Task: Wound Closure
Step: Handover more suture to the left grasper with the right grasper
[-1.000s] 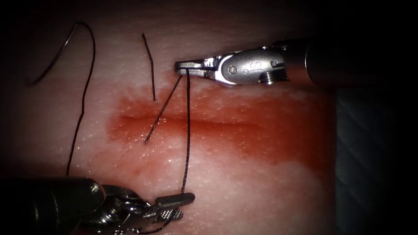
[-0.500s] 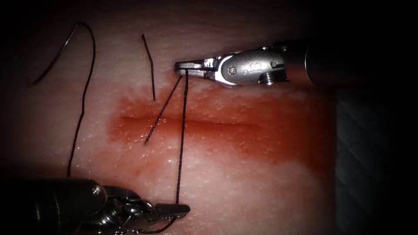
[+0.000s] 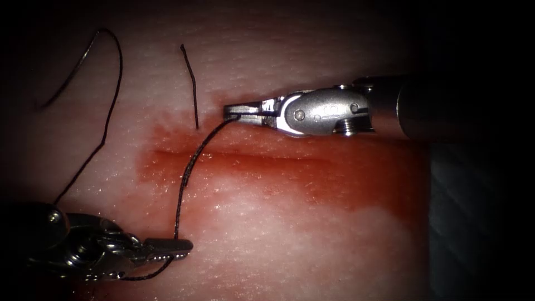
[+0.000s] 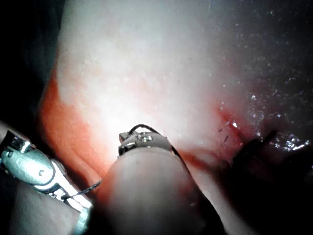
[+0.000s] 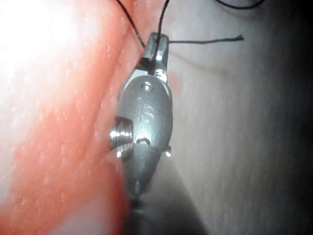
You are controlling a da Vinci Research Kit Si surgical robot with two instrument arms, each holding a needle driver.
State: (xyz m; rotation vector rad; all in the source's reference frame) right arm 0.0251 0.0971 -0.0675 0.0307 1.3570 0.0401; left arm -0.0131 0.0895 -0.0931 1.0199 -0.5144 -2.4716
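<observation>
Red fluid (image 3: 312,178) lies along the cut (image 3: 239,155) in the tissue (image 3: 290,239). In the endoscope view we see the right tool (image 3: 229,110) just above the cut, its jaws pinched tight on the thread (image 3: 186,173). From there the thread runs down and to the left, across the cut, to the left tool (image 3: 186,247) low down & well below the cut. That tool's jaws are clamped on the thread too. So the thread's long line goes slantwise btw. the 2 tools. More thread loops up at the far left. A short cut end (image 3: 191,83) lies by itself, above the cut. We can't tell where the needle is.

Left wrist view: we see the left tool (image 4: 142,143) from behind, thread curling over it, and the right tool (image 4: 78,199) near it.

Right wrist view: the right tool (image 5: 158,40) has its jaws together on the thread (image 5: 205,41), beside the red part.
</observation>
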